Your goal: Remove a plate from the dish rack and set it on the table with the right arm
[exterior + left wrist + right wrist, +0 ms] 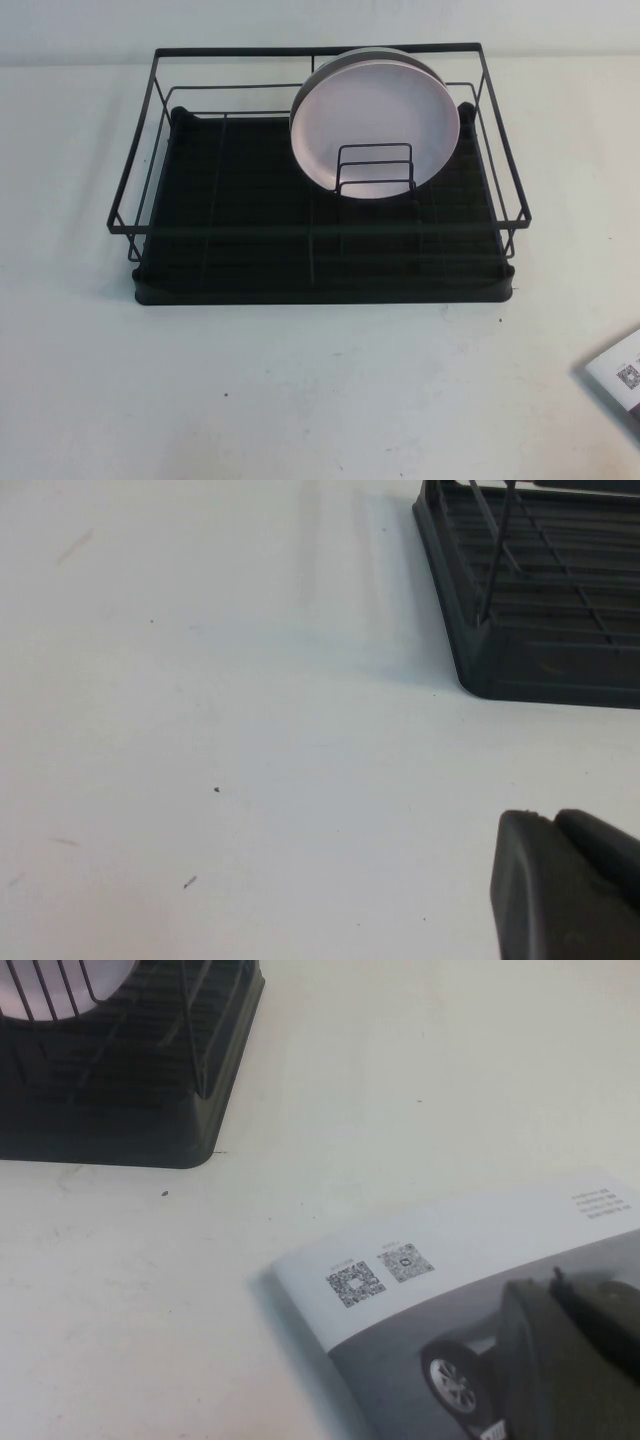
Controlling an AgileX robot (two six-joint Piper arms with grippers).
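The pale pink plate (375, 125) stands on edge in the back right part of the black wire dish rack (320, 290), behind the small upright wire holder (375, 165). A grey-blue plate (340, 60) stands right behind it. A bit of the pink plate shows in the right wrist view (60, 985). Neither arm shows in the high view. My right gripper (555, 1285) is shut and empty, low over a booklet, off the rack's corner (120, 1130). My left gripper (555, 820) is shut and empty over the table (200, 730), off the rack's other corner (560, 670).
A booklet (620, 375) with QR codes and a car photo (420, 1260) lies at the table's right front edge. The off-white table (300, 400) stretches in front of the rack.
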